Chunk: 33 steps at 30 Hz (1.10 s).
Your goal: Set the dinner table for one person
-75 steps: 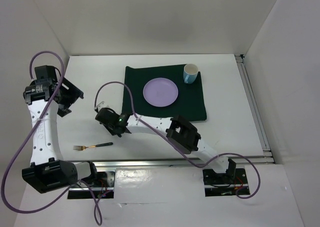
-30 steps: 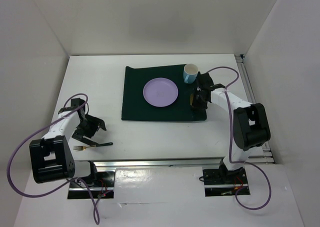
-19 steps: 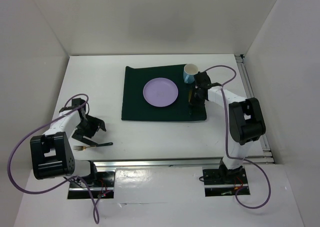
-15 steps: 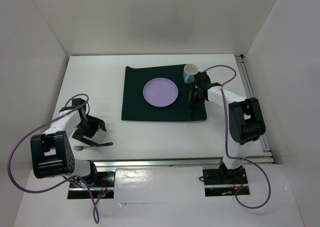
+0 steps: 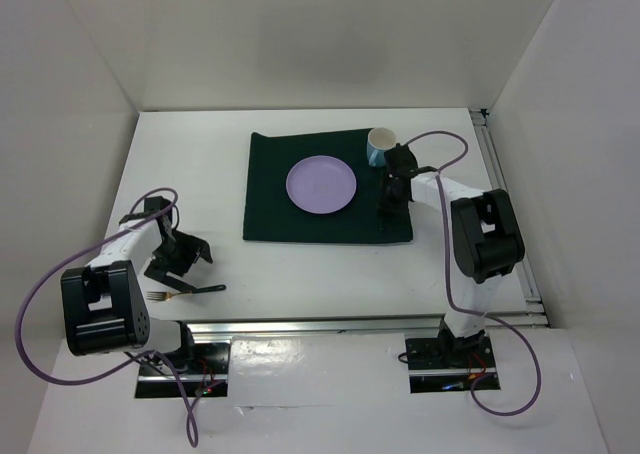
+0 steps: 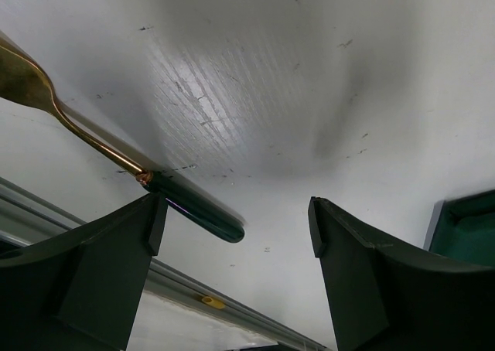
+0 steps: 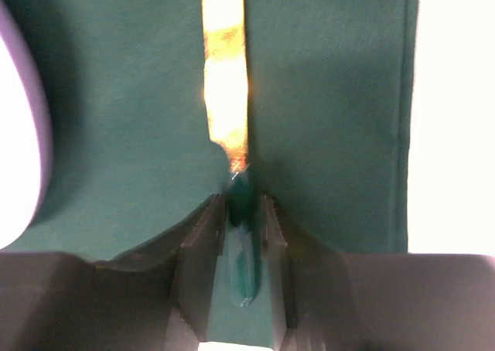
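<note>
**Top view.** The surface, a plain white dinner table, fills the workspace. A dark green placemat lies in its far middle. A lilac plate sits on the placemat and a pale blue mug stands at its far right corner. Over the last second the right tool has edged in toward the plate. It now sits low over the strip of placemat between plate and mug side. The left tool has come down and hangs over the near left of the surface. It is just above a fork that lies well apart from the placemat.

**Left wrist view.** The left tool stands wide and holds nothing. The fork lies flat on the surface, its dark handle tip between the two fingers.

**Right wrist view.** The right tool is partly open and opening around the dark green handle of a knife. The gold blade points away and lies along the placemat, with the plate rim at the left edge.

**Finding.** We judge the knife to be at its place and ready for release. The fork is not yet placed, and the left tool is poised to take it.
</note>
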{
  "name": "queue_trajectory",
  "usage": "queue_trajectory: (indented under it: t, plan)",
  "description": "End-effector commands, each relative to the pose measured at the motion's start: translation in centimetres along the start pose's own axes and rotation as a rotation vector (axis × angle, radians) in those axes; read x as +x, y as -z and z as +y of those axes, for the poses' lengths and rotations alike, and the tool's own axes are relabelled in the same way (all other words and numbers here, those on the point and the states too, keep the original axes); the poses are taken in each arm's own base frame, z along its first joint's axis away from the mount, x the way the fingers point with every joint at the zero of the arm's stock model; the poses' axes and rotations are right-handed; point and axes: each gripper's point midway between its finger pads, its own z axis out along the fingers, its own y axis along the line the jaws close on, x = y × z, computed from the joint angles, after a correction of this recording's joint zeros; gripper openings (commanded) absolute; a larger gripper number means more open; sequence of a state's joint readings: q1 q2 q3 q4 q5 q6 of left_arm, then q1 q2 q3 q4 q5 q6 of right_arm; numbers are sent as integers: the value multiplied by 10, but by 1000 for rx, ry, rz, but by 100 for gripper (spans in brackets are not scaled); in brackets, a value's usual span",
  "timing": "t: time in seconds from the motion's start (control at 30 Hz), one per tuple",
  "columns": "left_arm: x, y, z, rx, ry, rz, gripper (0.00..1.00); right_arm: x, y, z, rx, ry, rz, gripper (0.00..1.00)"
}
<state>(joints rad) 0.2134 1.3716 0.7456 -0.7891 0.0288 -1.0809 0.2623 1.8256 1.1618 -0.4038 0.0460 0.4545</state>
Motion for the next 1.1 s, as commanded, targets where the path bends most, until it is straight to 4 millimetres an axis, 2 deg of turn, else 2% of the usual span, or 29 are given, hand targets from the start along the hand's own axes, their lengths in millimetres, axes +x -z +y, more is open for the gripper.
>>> queue_trajectory:
  t: [0.0,0.03,0.1,0.17,0.27,0.47,0.6,0.63,0.8,0.93,1.07]
  plan:
    - [2,-5,6,-39,29,17,92,-22,-2,3,31,11,-78,39]
    - [2,-5,6,-39,29,17,92,-26,3,5,24,10,-93,59]
    - [4,-6,6,-43,39,30,90,-28,10,6,15,8,-108,73]
    - [6,-6,7,-46,40,43,90,-29,23,10,4,15,-118,81]
    - [11,-1,11,-41,40,51,90,-37,39,14,-15,3,-152,82]
    - [-3,25,1,14,34,-37,90,-44,60,17,-27,0,-174,83]
    - [4,32,14,-4,46,-37,89,-50,79,18,-44,-3,-205,83]
    - [9,30,20,-20,68,-27,89,-49,82,18,-43,-3,-204,83]
    - [26,18,26,1,112,36,82,-53,102,25,-89,-3,-226,83]
    - [27,6,28,-31,148,53,79,-51,109,25,-96,9,-222,83]
    - [29,-5,27,-34,171,68,79,-54,126,25,-110,18,-251,83]
